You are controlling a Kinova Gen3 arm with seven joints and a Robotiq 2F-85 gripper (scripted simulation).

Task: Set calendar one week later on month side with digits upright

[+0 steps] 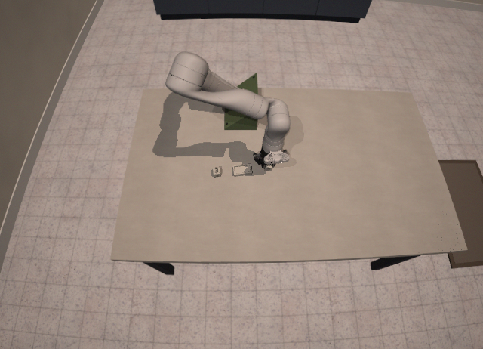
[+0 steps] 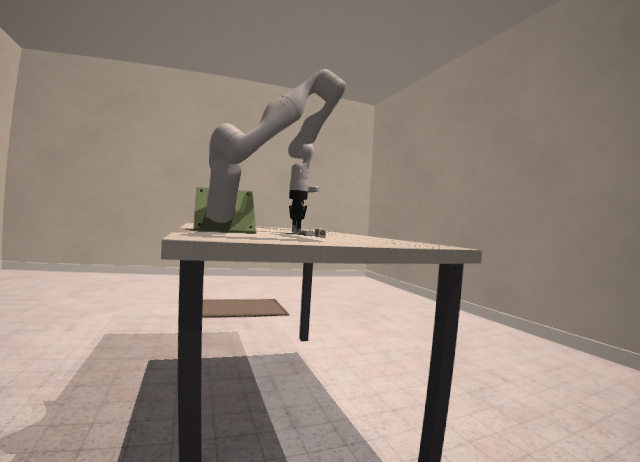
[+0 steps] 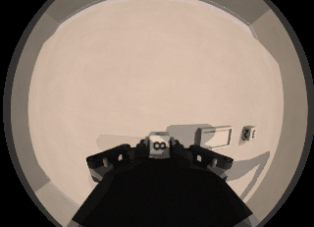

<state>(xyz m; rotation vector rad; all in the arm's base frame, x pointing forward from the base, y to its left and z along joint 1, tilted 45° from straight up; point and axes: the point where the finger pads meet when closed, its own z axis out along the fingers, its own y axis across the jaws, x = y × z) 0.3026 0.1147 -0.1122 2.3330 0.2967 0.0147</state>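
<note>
I am watching a tiled room with beige walls, where the pale table [image 1: 312, 205] is carrying the arm's green base [image 1: 249, 83]. My gripper [image 3: 159, 141] is clenching one cube [image 3: 159, 143] beside the empty tray [image 1: 241, 169]; the other cube [image 1: 216, 171] is standing outside it. Lowering it misaligned risks catching the tray's rim and tipping it.

In the top view, the tray [image 1: 241, 169] lies at 9 o'clock of the gripper [image 1: 269, 165], just beside it; a loose cube [image 1: 216, 171] stands farther out. Other directions are open table [image 1: 331, 201].
</note>
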